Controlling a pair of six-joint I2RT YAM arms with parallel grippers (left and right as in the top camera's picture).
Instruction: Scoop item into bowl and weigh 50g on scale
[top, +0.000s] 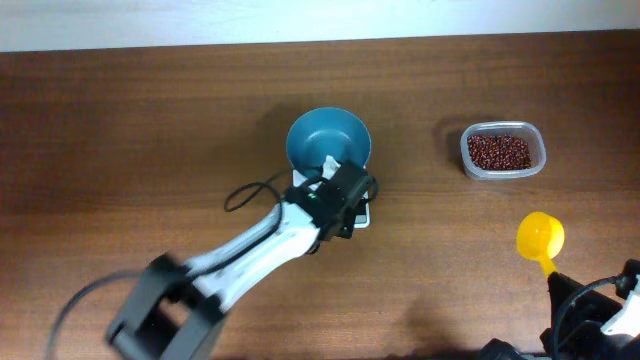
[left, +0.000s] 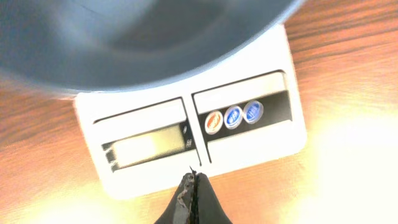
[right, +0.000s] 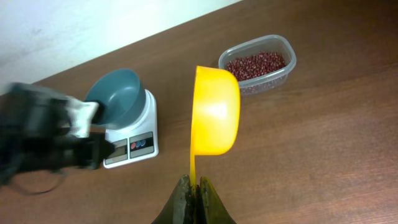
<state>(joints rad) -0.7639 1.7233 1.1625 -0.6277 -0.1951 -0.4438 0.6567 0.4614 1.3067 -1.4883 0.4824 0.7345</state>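
Left claw (left: 194, 186) pressed together, empty, arm reached over small white square scale (left: 249, 149); round teal bowl (top: 328, 140) sat just beyond. Right claw (right: 194, 190) pinched yellow plastic scoop (right: 214, 112); reddish-brown beans (right: 258, 62) ahead-right, in clear plastic tub (right: 268, 84).

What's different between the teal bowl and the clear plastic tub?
The teal bowl is round and opaque; the clear tub is rectangular with rounded corners and see-through. The bowl looks empty, while the tub holds the reddish-brown beans. The bowl sits on the white scale; the tub rests directly on the table. Both stand upright with open tops.
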